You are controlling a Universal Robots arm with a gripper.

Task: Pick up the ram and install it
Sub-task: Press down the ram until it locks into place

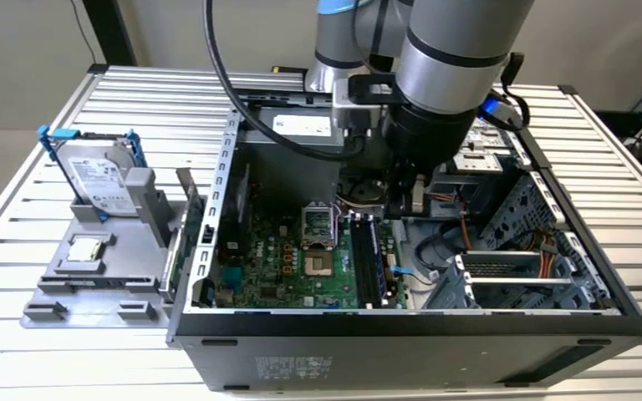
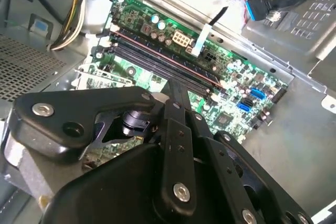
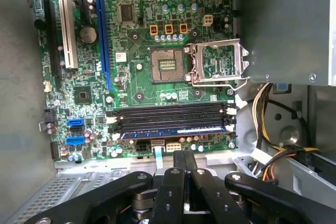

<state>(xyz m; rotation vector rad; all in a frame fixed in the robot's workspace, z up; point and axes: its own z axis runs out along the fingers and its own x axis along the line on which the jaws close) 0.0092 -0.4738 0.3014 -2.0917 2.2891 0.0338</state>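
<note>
The ram is a long dark stick standing on edge in a memory slot of the motherboard, inside the open computer case. In the first wrist view the ram sits in the slot row closest to the fingers, its top edge showing blue. In the second wrist view the ram runs along the slots just beyond the fingertips. My gripper hangs inside the case over the far end of the slots. Its black fingers are pressed together in both wrist views, apart from the ram, with nothing between them.
A silver hard drive with a blue bracket and a small square silver chip rest on a grey fixture at the exterior view's left. The open processor socket, power supply box, cable bundle and drive cage crowd the case.
</note>
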